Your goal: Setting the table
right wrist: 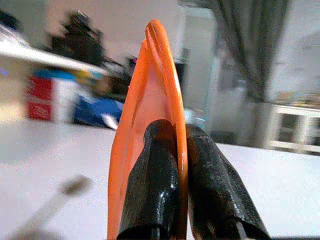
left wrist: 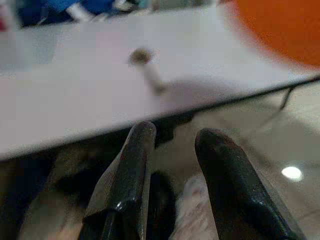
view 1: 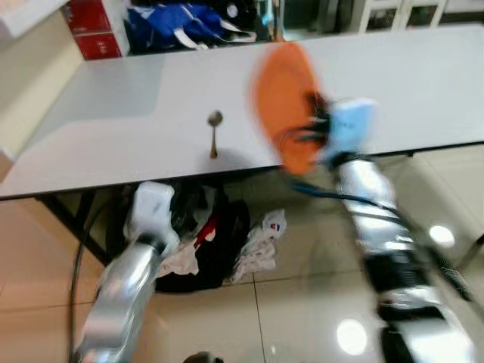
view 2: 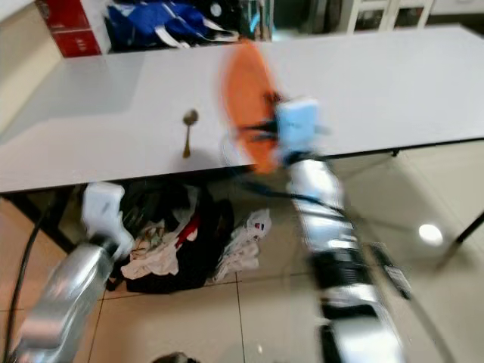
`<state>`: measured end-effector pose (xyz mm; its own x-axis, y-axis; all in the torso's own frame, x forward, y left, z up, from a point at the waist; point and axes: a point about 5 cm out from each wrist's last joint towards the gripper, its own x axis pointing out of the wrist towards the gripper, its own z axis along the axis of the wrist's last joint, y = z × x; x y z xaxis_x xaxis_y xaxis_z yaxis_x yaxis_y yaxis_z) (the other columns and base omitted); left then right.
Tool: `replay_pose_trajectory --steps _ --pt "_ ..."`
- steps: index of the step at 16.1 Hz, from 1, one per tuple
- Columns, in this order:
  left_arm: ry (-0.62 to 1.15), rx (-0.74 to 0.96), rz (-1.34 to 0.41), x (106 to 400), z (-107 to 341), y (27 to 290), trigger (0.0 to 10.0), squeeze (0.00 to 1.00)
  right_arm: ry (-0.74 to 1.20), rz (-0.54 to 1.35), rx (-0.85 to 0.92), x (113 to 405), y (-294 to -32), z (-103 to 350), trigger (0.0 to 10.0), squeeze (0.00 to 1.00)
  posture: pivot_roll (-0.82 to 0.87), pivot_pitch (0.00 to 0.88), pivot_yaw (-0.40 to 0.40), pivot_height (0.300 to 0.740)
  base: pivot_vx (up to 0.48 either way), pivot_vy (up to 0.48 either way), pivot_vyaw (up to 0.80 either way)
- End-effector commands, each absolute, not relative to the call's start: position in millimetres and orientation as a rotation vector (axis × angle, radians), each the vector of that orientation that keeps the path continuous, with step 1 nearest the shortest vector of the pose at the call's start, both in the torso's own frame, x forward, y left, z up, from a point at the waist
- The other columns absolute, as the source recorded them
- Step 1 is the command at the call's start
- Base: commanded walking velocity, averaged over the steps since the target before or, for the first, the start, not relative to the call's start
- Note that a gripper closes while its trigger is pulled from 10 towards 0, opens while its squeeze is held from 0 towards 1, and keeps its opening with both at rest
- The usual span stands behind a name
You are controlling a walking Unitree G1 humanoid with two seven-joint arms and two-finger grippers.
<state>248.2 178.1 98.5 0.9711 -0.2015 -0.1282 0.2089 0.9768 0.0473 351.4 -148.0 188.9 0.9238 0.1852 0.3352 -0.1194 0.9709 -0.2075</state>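
Observation:
An orange plate (view 1: 283, 98) is held on edge, nearly upright, over the near edge of the white table (view 1: 113, 128). My right gripper (right wrist: 181, 130) is shut on its rim, one black finger (right wrist: 155, 175) on each face. A metal spoon (view 1: 214, 132) lies on the table just left of the plate, bowl end away from me. My left gripper (left wrist: 175, 135) hangs lower, in front of the table's edge and about level with it, its fingers apart with nothing between them. The spoon (left wrist: 145, 65) lies beyond it on the tabletop. The views are blurred.
A heap of dark bags and clothes (view 1: 204, 242) lies on the tiled floor under the table. Blue bags (view 1: 181, 23) and red boxes (view 1: 91, 30) stand beyond the far edge. A black table leg (view 1: 68, 219) slants down at the left.

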Motion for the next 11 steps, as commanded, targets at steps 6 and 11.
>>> replay_pose_trajectory --steps 6,11 --pt "0.081 0.113 -0.139 244.8 102.7 197.3 10.0 0.00 -0.538 0.010 -0.290 339.7 -175.3 212.4 10.0 0.00 -0.07 0.000 0.065 0.740 0.000 0.000 0.00" --pt "0.048 0.054 -0.158 258.2 109.0 179.7 10.0 0.00 -0.540 0.029 -0.244 342.4 -157.4 210.7 10.0 0.00 -0.08 0.000 0.075 0.740 0.206 0.201 0.00"
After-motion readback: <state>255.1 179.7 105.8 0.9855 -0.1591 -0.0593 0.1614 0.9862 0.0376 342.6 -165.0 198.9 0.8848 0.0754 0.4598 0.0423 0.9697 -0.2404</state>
